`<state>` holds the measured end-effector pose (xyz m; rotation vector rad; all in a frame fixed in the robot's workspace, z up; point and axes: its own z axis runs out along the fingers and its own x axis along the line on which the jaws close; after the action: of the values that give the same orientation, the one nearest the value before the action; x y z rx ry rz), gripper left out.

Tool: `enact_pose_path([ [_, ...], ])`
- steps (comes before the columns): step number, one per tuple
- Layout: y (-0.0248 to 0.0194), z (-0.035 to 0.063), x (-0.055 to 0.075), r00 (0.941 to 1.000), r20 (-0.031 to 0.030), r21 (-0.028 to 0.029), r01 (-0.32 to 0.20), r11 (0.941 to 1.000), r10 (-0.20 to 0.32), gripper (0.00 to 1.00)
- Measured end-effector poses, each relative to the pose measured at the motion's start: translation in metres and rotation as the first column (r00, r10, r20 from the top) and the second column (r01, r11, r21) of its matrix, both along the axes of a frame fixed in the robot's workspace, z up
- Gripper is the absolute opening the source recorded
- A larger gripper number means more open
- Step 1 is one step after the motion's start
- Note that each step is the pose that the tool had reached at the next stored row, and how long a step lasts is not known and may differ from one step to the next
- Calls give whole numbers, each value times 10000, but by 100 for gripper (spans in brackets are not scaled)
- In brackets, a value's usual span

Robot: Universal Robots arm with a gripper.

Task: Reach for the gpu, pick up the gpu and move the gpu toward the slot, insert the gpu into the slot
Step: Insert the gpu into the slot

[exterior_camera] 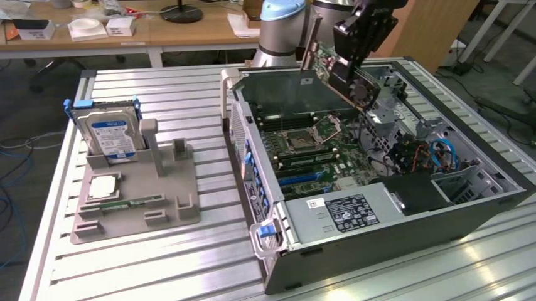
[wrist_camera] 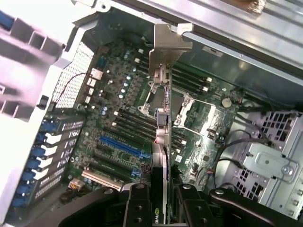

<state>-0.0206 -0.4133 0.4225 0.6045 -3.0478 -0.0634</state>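
My gripper [exterior_camera: 358, 44] is shut on the gpu [exterior_camera: 337, 70], a dark card with a round fan, and holds it tilted above the open computer case [exterior_camera: 377, 213]. In the wrist view the gpu [wrist_camera: 162, 137] is edge-on between my two black fingers [wrist_camera: 137, 205], its silver end bracket [wrist_camera: 166, 47] pointing away from me. It hangs over the green motherboard [wrist_camera: 118, 94], clear of it. The slot [wrist_camera: 124, 147] is a long blue strip on the board, off to one side of the card's edge. From the exterior view the slot [exterior_camera: 300, 179] lies low in the case, in front of the card.
A square silver CPU socket [exterior_camera: 312, 133] and memory slots sit under the card. Cables [exterior_camera: 427, 153] and a drive cage fill the case's right end. On the exterior view's left, a grey fixture [exterior_camera: 134, 207] holds a blue-labelled hard drive [exterior_camera: 112, 135] on the slatted metal table [exterior_camera: 184, 94].
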Motion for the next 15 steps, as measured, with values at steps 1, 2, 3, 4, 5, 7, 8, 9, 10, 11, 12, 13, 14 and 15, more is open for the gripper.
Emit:
enact_pose_path([
  [1, 0, 0, 0, 9998, 0, 0, -178, 9998, 178, 26],
  [2, 0, 0, 0, 9993, 0, -1, -367, 9993, 367, 26],
  [3, 0, 0, 0, 9985, 0, 0, -547, 9985, 547, 26],
  [4, 0, -1, 0, 9974, 1, 0, -727, 9974, 727, 26],
  [5, 0, -1, 0, 9959, 0, 0, -906, 9959, 906, 26],
  [7, 0, -1, 0, 9920, 0, 0, -1263, 9920, 1263, 26],
  [8, 0, -1, 0, 9894, 0, 0, -1453, 9894, 1453, 26],
  [9, 0, -1, -1, 9867, 0, -1, -1625, 9867, 1625, 26],
  [10, 0, -1, -1, 9837, 0, -1, -1800, 9837, 1800, 26],
  [11, 0, -2, -1, 9803, 0, 0, -1975, 9803, 1975, 26],
  [12, 0, -2, -1, 9766, 1, -1, -2151, 9766, 2151, 26],
  [13, 0, -2, -1, 9725, 0, -1, -2327, 9725, 2327, 26],
  [14, 0, -3, -1, 9682, 0, 0, -2501, 9682, 2501, 26],
  [15, 0, -3, -1, 9636, 1, 0, -2675, 9636, 2675, 26],
])
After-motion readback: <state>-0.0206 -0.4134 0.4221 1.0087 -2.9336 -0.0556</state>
